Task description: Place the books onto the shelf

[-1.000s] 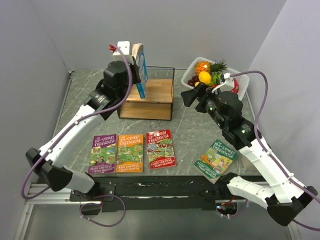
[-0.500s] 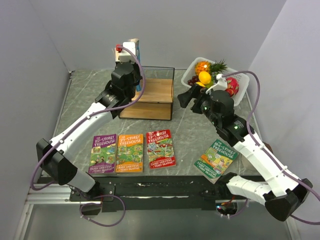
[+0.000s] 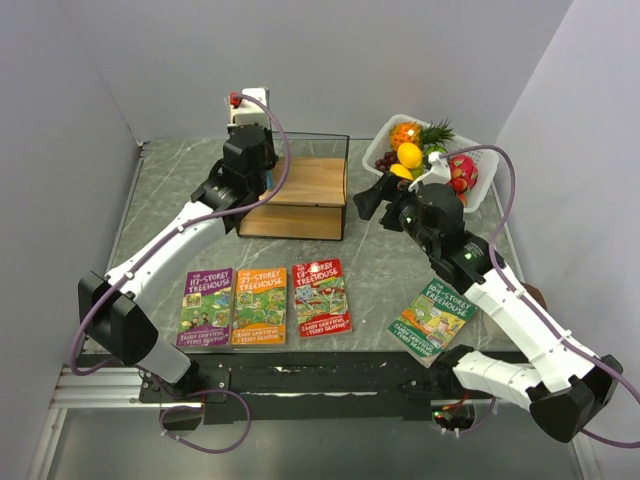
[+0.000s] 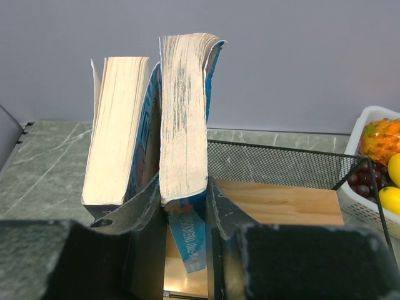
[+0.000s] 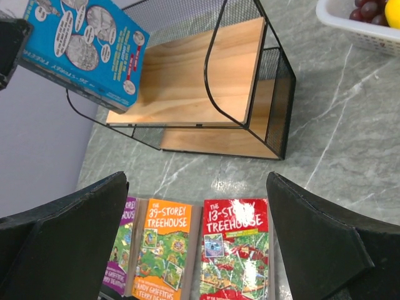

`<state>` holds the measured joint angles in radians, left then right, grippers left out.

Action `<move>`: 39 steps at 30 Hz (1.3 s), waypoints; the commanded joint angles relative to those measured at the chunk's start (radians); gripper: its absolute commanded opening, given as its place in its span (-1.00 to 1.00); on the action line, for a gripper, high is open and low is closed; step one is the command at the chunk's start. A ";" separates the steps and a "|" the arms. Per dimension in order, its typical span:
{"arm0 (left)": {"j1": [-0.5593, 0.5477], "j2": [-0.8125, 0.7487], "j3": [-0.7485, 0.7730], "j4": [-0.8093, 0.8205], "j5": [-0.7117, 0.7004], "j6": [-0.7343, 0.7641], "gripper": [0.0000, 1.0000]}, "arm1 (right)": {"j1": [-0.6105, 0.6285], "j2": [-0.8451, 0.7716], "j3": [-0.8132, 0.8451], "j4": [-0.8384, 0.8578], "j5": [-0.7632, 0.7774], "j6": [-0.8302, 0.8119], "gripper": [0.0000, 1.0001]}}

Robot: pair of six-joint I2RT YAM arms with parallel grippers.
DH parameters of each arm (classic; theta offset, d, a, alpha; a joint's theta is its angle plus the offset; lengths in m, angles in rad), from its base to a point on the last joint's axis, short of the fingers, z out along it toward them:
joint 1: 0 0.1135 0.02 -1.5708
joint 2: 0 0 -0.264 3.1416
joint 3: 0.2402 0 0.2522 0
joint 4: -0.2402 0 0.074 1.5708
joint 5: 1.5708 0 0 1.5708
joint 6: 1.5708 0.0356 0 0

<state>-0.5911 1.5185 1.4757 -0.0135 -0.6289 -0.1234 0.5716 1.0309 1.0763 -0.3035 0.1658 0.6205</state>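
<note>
The counter (image 3: 380, 260) carries the shelf (image 3: 305, 185) and flat purple (image 3: 206, 307), orange (image 3: 260, 306), red (image 3: 320, 296) and green (image 3: 433, 318) books. The right claw (image 5: 197, 181) gapes wide and empty. The left claw (image 4: 184, 187) pinches a blue book (image 4: 182, 119) upright at the shelf's left end. The neighbouring book (image 4: 115, 125) shows only its page edges.

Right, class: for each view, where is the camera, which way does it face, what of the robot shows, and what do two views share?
Top external: above and behind the bases, looking down over the table; both arms show whole.
Left wrist: on the left wrist, facing the back wall; the left gripper clamps the blue book upright.
Right wrist: on the right wrist, looking down at the shelf and red book; the right gripper shows open.
Shared: both wrist views show the blue book and shelf.
</note>
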 commanded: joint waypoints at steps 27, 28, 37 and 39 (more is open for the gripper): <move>0.013 -0.101 0.038 0.017 0.001 -0.005 0.47 | 0.002 0.017 -0.024 0.047 -0.017 0.012 0.98; 0.014 -0.104 0.057 -0.012 0.003 -0.005 0.48 | 0.004 0.018 -0.023 0.046 -0.018 0.012 0.99; 0.007 -0.165 0.116 -0.045 0.063 -0.022 0.54 | 0.002 0.031 -0.010 0.043 -0.017 0.007 0.99; -0.004 -0.194 0.110 -0.025 0.087 -0.035 0.52 | 0.004 0.037 -0.006 0.046 -0.014 0.004 0.98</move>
<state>-0.5819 1.3888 1.5494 -0.0441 -0.5957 -0.1436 0.5716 1.0561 1.0576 -0.2924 0.1410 0.6289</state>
